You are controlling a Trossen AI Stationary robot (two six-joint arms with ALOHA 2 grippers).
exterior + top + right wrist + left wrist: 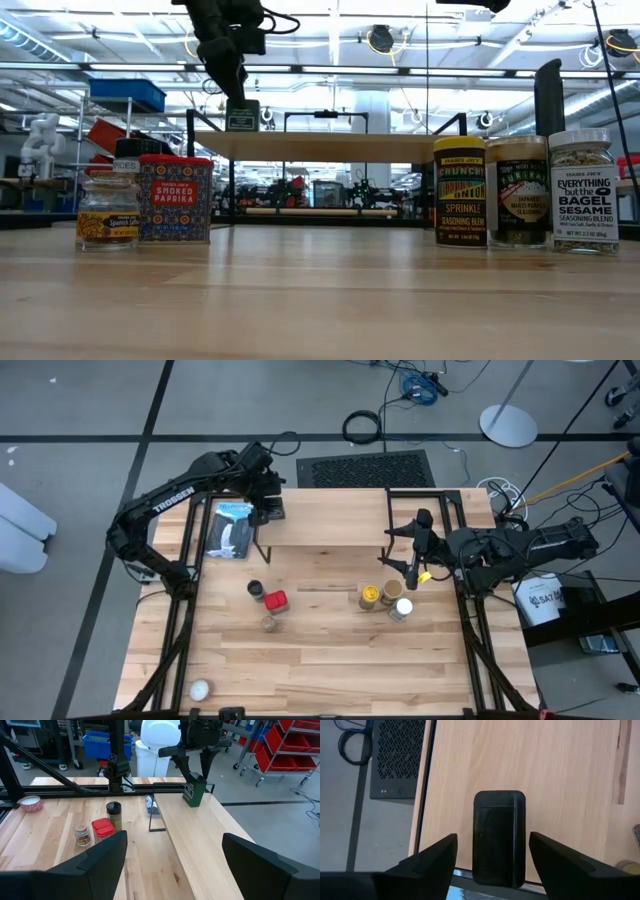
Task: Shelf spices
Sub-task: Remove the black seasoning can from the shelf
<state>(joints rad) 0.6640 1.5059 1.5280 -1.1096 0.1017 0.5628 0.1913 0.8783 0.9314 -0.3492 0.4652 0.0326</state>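
The shelf (330, 532) stands across the far middle of the table. The black square tin (499, 837) stands upright on the shelf's left end (270, 515). My left gripper (492, 865) is open above it, one finger on each side with a gap to both. My right gripper (408, 556) hovers open over the shelf's right end. The red tin (276, 600), a dark-lidded jar (255, 589) and a small jar (268, 623) stand on the table near the left. The yellow-lidded jar (369, 595), tan-lidded jar (391, 590) and white-lidded jar (400, 609) stand to the right.
A flat blue-and-black package (232, 530) lies on the table left of the shelf. A small white-topped cup (199, 689) sits near the table's near left corner. Black frame posts (190, 560) run along both table sides. Bare wood lies between the two jar groups.
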